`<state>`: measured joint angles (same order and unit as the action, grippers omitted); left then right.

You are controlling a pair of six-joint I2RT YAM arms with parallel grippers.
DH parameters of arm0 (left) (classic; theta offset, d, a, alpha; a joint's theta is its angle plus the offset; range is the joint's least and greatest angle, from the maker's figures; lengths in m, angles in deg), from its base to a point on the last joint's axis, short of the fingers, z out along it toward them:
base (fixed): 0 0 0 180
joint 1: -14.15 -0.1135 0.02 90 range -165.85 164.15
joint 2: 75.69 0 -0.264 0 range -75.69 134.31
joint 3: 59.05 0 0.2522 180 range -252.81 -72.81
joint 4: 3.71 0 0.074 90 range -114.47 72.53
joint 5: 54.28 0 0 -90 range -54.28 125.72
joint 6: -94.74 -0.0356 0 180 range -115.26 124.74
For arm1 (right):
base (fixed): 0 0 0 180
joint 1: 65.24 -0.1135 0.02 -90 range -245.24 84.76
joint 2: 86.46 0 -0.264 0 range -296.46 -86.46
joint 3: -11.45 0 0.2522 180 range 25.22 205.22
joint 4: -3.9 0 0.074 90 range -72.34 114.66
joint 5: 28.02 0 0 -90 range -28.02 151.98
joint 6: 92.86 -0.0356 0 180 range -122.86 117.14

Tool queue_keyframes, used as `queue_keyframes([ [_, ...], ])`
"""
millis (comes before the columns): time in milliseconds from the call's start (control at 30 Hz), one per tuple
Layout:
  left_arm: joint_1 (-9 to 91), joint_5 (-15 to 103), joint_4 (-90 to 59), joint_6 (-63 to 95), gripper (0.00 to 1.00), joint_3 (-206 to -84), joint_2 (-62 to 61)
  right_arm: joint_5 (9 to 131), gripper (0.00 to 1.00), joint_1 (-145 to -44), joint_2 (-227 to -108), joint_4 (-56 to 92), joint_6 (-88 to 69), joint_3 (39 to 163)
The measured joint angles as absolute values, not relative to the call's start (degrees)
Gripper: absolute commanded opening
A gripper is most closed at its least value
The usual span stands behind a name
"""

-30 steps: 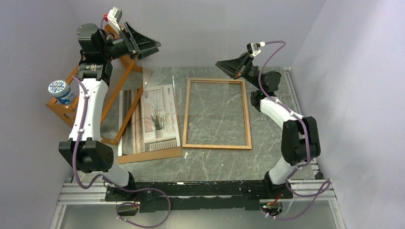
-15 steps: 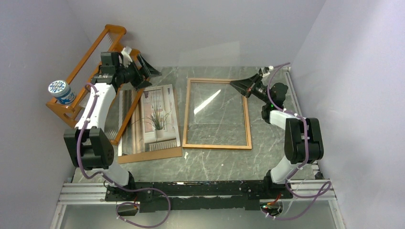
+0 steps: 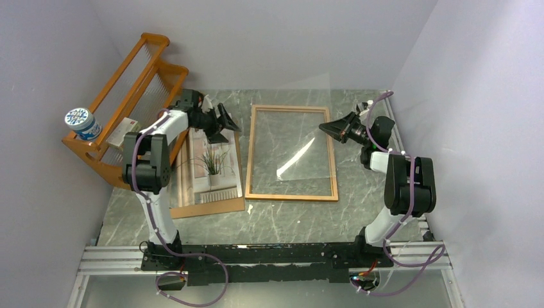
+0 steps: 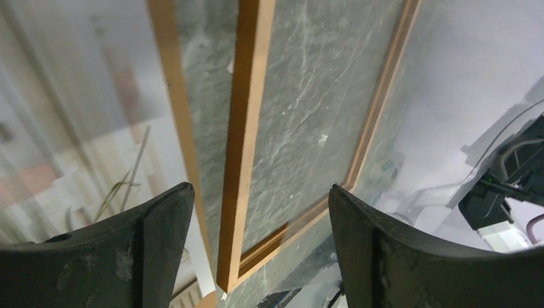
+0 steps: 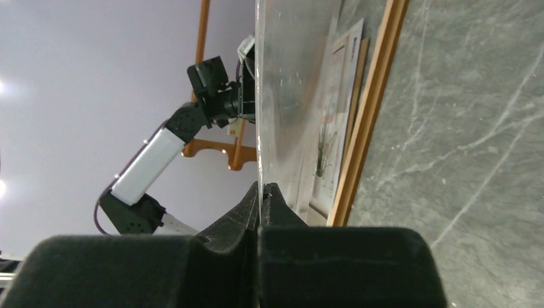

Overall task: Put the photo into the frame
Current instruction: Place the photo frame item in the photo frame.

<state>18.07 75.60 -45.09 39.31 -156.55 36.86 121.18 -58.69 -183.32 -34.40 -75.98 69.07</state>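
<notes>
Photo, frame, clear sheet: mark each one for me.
photo (image 3: pixel 212 165): top view, on the printed plant.
frame (image 3: pixel 292 196): top view, on its near rail.
clear sheet (image 5: pixel 289 77): right wrist view, on the upper part of its face.

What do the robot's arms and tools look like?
Both the left arm and right arm mix white tube sections with chunky black joints. Thin purple cables run along them. The left tool and right tool are black, with two wedge-shaped fingers each.
</notes>
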Motion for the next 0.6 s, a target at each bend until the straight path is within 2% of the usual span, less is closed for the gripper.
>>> queue_keyframes([
  [133, 20.89, 76.47, -43.99, 38.85, 0.74, -158.47, 39.75, 121.73, 0.0, -58.56, -184.04, -32.45, -73.09, 68.74],
  [400, 21.64, 76.36, -41.44, 38.83, 0.76, -162.23, 44.64, 122.08, 0.0, -58.52, -186.56, -30.37, -69.69, 66.91],
  [600, 22.49, 76.34, -41.39, 38.78, 0.69, -163.13, 48.05, 122.21, 0.0, -58.52, -189.03, -33.7, -70.97, 66.21],
])
